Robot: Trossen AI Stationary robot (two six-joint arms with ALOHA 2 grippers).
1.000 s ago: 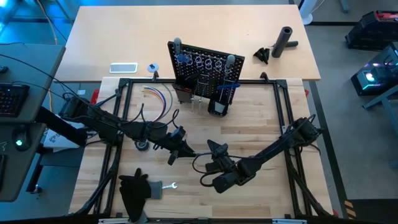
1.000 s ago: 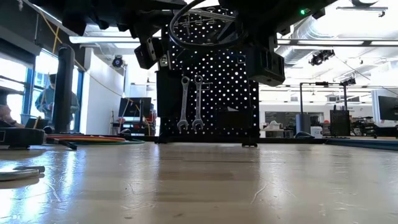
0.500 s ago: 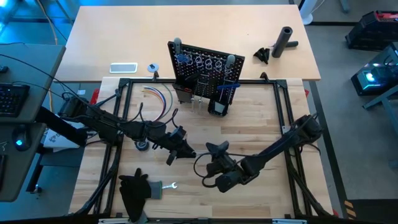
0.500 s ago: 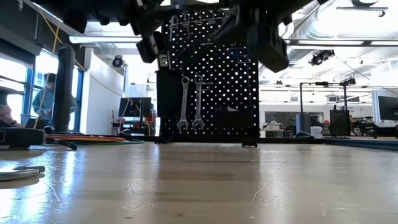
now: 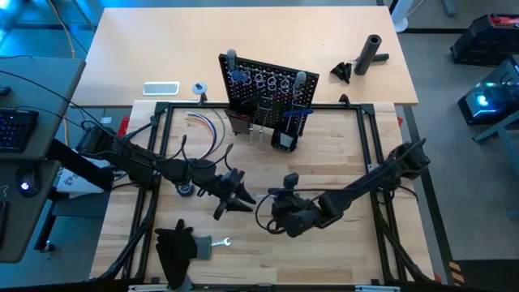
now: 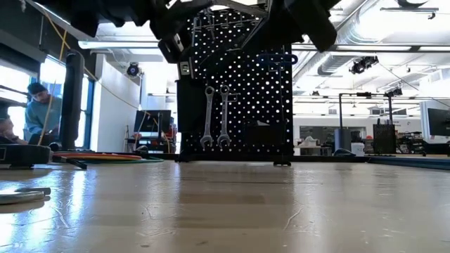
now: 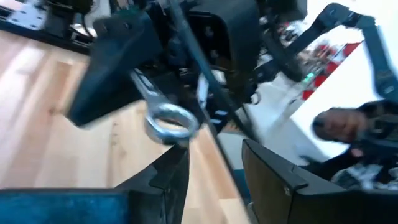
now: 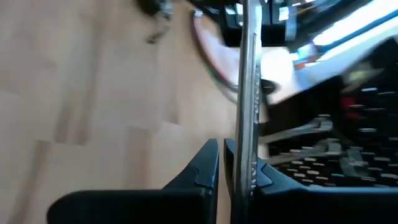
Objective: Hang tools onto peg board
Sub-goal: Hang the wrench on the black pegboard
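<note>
A silver wrench is up in the air between my two grippers, over the middle of the table. My right gripper is shut on it. My left gripper stands open just left of it, with the wrench's ring end in front of its spread fingers. The black peg board stands upright at the far middle; two wrenches hang on it. Another small wrench lies flat on the table near the front left. My right gripper pinches the wrench's shaft between its two fingers, which lie along it. The shaft runs on past the fingertips toward my left gripper, ring end foremost. The fingers come roughly level from the table's right. The wrench is lifted clear of the table.
A black glove lies at the front left beside the small wrench. Coloured wires lie left of the peg board, and a black cylinder stands at the far right. A black frame borders the work area. A person stands beyond the table.
My left gripper has opened and let go of the wrench, staying in place. My right gripper has shut on the wrench and rolled, so the wrench now hangs from it alone.
</note>
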